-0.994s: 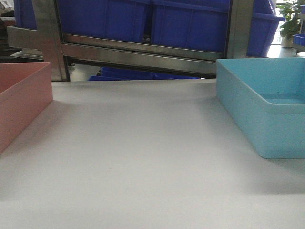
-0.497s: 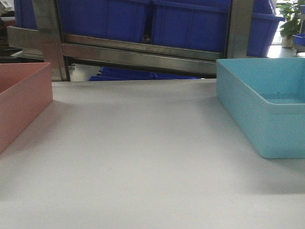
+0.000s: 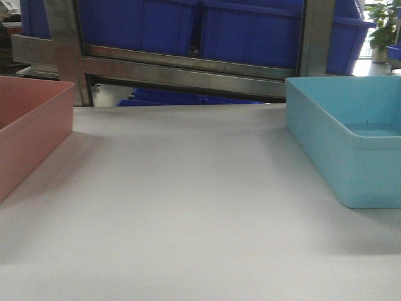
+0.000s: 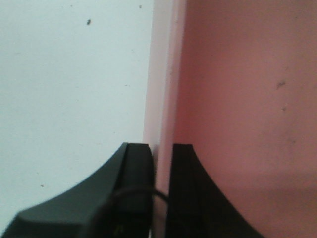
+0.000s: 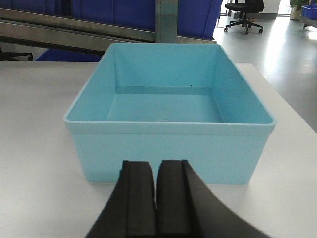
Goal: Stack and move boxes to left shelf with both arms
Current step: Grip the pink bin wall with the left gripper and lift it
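Salmon-pink smooth plastic tub (image 3: 31,135): set at the left side of the white tabletop (image 3: 188,207), partly cut off by the frame. One wall is straddled by the left gripper (image 4: 161,148), with one black finger outside over the table and one inside. The jaws are drawn nearly together and the rim is pinched between them.

Light sky-blue rectangular plastic tub (image 5: 168,114): upright and empty, well apart at the table's right side. The right gripper (image 5: 156,166) is held just short of its near wall, fingers pressed together with nothing between them.

Step judged in hand: the pink tub is to be lifted and carried across for stacking with the blue one. A single-wall pinch is likely to let the tub tilt, so the lift should be kept low, slow and level. The right fingers must be spread before the blue wall can be taken.

Surroundings: a steel-framed rack with brushed-metal bars (image 3: 188,72) stands behind the table, loaded with dark blue ribbed crates (image 3: 250,31). No rollers are seen. Only bare tabletop lies between the tubs, and no obstacle is noted there.
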